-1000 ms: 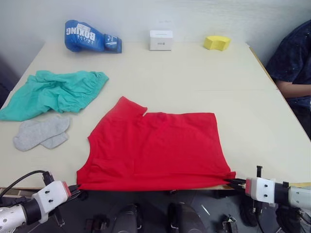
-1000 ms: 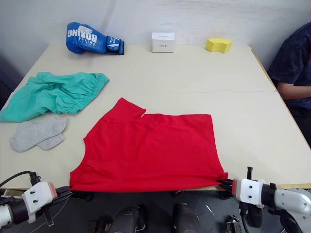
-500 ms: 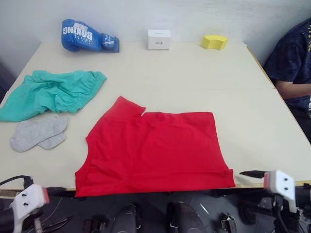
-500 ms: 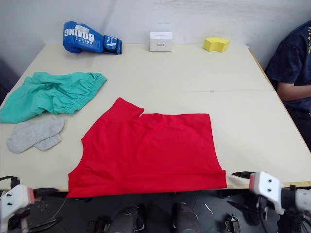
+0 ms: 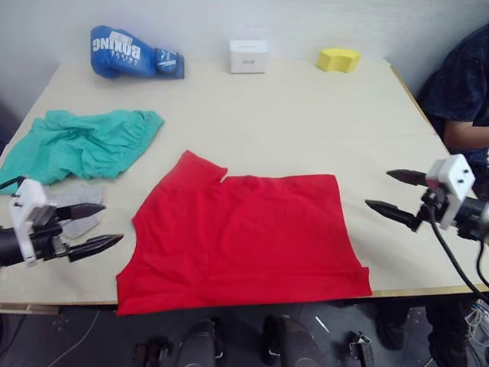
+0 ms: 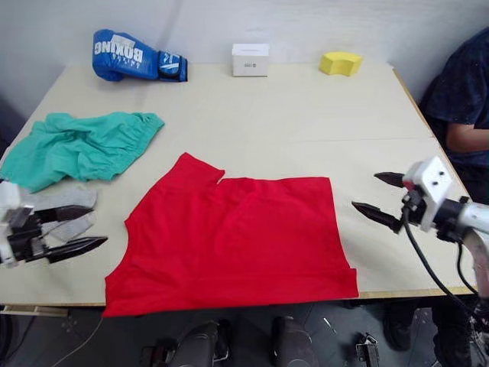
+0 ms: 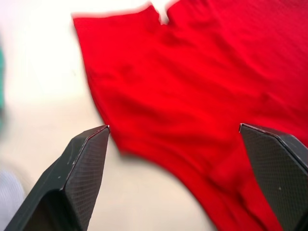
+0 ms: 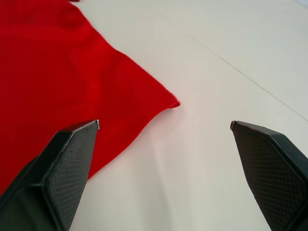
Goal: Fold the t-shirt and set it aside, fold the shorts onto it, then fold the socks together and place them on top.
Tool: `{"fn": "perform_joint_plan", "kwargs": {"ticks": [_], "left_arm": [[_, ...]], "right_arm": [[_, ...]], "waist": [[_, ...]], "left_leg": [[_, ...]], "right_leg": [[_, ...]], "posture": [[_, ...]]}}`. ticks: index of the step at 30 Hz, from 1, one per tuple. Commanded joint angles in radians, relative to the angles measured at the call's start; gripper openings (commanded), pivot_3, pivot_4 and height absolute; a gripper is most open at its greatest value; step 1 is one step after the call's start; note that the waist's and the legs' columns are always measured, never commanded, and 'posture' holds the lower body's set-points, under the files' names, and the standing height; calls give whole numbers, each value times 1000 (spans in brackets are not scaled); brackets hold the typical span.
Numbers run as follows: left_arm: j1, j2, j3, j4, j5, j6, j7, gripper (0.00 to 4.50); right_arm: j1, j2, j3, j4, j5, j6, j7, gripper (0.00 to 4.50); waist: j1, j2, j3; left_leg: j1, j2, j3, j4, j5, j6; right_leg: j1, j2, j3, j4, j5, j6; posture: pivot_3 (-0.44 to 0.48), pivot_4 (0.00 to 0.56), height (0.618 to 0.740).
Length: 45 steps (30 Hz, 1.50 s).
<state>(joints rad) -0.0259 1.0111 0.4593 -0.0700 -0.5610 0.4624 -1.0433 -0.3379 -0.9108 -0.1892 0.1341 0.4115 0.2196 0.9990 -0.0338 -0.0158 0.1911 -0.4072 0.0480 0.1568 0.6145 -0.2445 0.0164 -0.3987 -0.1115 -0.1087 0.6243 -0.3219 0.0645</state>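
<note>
Both end effectors rose beside t-shirt [image 5: 244, 229].

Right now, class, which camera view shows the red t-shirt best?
The left eye view: the whole t-shirt lies flat between both open claws. The right eye view shows much the same. The left wrist view catches its sleeve side; the right wrist view, one corner.

Lab-like room, plain table [image 5: 306, 130], bare wall, assorted test props

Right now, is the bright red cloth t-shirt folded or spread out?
Partly folded. The bright red cloth t-shirt lies flat as a rough rectangle with one sleeve sticking out at its far left corner; no other sleeve or neck shows.
</note>
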Motion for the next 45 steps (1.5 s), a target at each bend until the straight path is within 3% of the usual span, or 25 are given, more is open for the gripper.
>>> {"fn": "perform_joint_plan", "kwargs": {"ticks": [1, 10, 19, 27, 32, 38, 41, 45], "left_arm": [[-151, -51, -111, 71, 76, -49, 64, 4500], [-421, -179, -298, 233, 210, -78, 153, 4500], [-502, -235, -332, 310, 257, -63, 190, 4500], [-491, -219, -319, 299, 265, -30, 194, 4500], [-487, -215, -315, 296, 269, -16, 196, 4500], [-520, -221, -325, 341, 282, 4, 205, 4500], [-611, -256, -327, 464, 304, -9, 251, 4500], [-793, -307, -334, 739, 344, -44, 317, 4500]], "right_arm": [[-120, 51, 75, 111, -82, -72, 7, 4475], [-408, 174, 159, 508, -179, -125, 60, 4475], [-695, 280, 211, 985, -303, -107, 53, 4475], [-761, 331, 187, 1124, -352, -125, -14, 4475], [-767, 356, 166, 1127, -349, -153, 20, 3279], [-761, 366, 175, 1128, -376, -137, 62, 1231], [-761, 364, 168, 1128, -381, -142, 62, 131], [-754, 366, 171, 1114, -389, -180, 74, 28]], "waist": [[3, 0, 0], [1, -2, 3], [-11, -2, 3], [-25, -2, 3], [-26, -2, 3], [-23, -2, 3], [-20, -3, 4], [-18, -3, 4]], "left_leg": [[0, 0, 1, 1, 0, 0], [0, -2, -4, 15, 3, 5], [1, 0, -1, 16, 6, 2], [1, -1, 0, 17, 6, 2], [1, 0, 0, 16, 6, 1], [1, 0, 0, 16, 6, 2], [1, 0, 0, 16, 6, 1], [1, -1, 0, 17, 7, 2]], "right_leg": [[0, 0, 1, 2, -1, 1], [5, -2, -6, 11, 1, 6], [0, -2, 1, 21, 2, 3], [0, -2, 3, 21, 2, 3], [-1, -1, 3, 21, 2, 3], [-1, -1, 3, 21, 2, 3], [-1, -1, 3, 22, 2, 3], [0, -2, 2, 23, 2, 3]], "posture": [[0, 150, 740], [0, 150, 740], [0, 150, 740], [0, 150, 740], [0, 150, 740], [0, 150, 740], [0, 150, 740], [0, 150, 740]]}}
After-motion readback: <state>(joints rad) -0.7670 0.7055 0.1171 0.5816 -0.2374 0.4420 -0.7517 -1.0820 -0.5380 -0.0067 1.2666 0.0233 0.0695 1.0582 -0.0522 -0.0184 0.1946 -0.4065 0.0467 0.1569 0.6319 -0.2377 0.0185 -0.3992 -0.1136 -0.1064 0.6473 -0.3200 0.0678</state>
